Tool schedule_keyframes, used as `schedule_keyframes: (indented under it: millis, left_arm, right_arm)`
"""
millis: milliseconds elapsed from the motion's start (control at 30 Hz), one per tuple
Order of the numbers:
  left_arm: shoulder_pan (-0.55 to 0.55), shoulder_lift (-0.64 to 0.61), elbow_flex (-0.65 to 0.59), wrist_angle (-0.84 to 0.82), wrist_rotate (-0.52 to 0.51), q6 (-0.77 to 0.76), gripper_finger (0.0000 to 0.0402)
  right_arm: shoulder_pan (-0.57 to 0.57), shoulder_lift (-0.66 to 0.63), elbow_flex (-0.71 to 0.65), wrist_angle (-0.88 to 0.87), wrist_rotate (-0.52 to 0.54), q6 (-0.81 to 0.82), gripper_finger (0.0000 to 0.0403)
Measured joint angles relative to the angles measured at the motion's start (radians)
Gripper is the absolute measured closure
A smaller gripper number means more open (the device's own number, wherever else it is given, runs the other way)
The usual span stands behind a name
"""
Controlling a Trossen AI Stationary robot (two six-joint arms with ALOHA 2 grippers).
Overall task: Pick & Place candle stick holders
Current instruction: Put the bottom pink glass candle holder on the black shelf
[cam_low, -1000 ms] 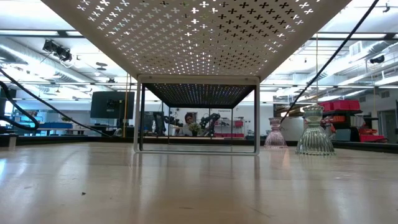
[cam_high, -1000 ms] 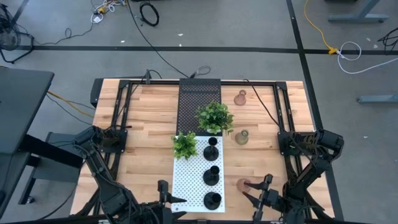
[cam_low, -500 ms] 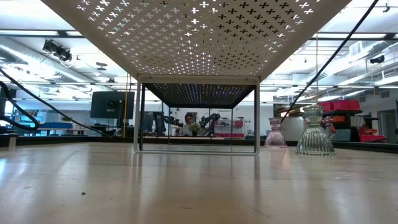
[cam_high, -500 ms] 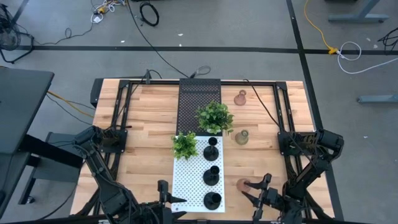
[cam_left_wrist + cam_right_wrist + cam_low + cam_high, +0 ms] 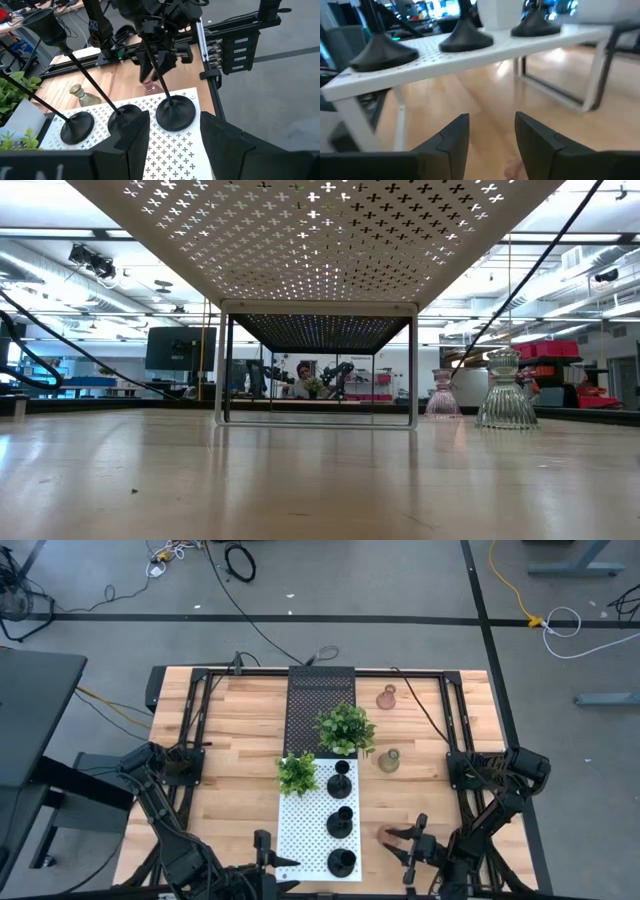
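Three black candle stick holders (image 5: 341, 822) stand in a row on a white perforated riser (image 5: 305, 830). A pink glass holder (image 5: 384, 835) stands on the table just right of the riser. A greenish glass holder (image 5: 389, 760) and another pink one (image 5: 387, 696) stand farther back. My right gripper (image 5: 397, 846) is low over the table, open, its fingers pointing at the riser. The near pink holder (image 5: 512, 171) shows low between those fingers. My left gripper (image 5: 172, 145) hangs open above the riser's near end, touching nothing. My right gripper reaches about level from the table's right side, a finger (image 5: 451, 140) on either side of the pink glass holder's top (image 5: 150, 89). I cannot tell whether the fingers touch it. The holder stands upright on the table.
Two small potted plants (image 5: 346, 728) (image 5: 297, 773) sit at the riser's far end, beside a black perforated riser (image 5: 320, 700). The white riser's legs and edge (image 5: 470, 57) are close in front of my right gripper. Bare wood lies left of the risers.
My right gripper has sunk a little and shifted toward the white riser, its wrist turning, so its fingers now reach the near pink glass holder. The holder has kept its place.
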Motion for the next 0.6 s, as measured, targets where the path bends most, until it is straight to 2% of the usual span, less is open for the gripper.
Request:
schedule_keyframes:
  millis: [133,233,433,600]
  left_arm:
    - [0.000,0.000,0.000,0.000,0.000,0.000,0.0223]
    - [0.000,0.000,0.000,0.000,0.000,0.004,0.0223]
    - [0.005,0.001,0.000,0.000,0.010,0.007,0.0223]
    - [0.005,0.000,0.000,-0.017,0.033,0.006,0.0223]
  right_arm:
    - [0.001,-0.048,0.000,0.027,0.030,-0.102,0.0270]
    - [-0.018,-0.114,0.000,0.060,0.013,-0.217,0.0288]
    - [-0.145,-0.323,0.000,0.023,-0.317,-0.362,0.0321]
    - [-0.260,-0.534,0.001,-0.194,-0.548,-0.342,0.0344]
